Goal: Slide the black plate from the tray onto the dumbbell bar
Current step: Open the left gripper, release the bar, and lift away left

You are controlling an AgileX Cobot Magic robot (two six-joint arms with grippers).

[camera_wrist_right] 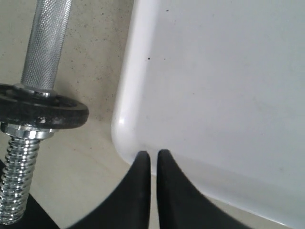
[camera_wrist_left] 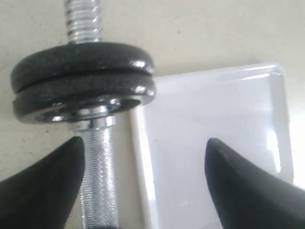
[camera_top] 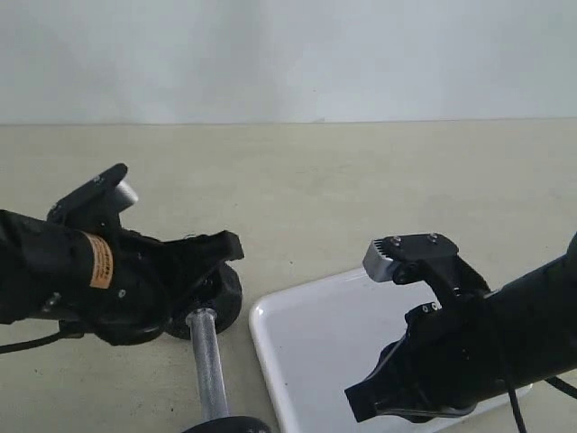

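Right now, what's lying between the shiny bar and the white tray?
Nothing: only bare table separates the dumbbell bar from the tray, seen in the right wrist view.

You see a glossy white tray [camera_wrist_left: 214,109], a chrome dumbbell bar [camera_wrist_left: 97,167] with cross-hatched knurling and spiral thread, black plates [camera_wrist_left: 81,62] and a speckled beige table [camera_top: 361,180].

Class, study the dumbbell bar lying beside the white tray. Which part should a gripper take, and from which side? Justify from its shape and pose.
Take the dumbbell bar at its knurled middle, from above, jaws across it. That stretch is bare and rough; black plates crowd the ends, and the tray lies close alongside, likely blocking a sideways approach.
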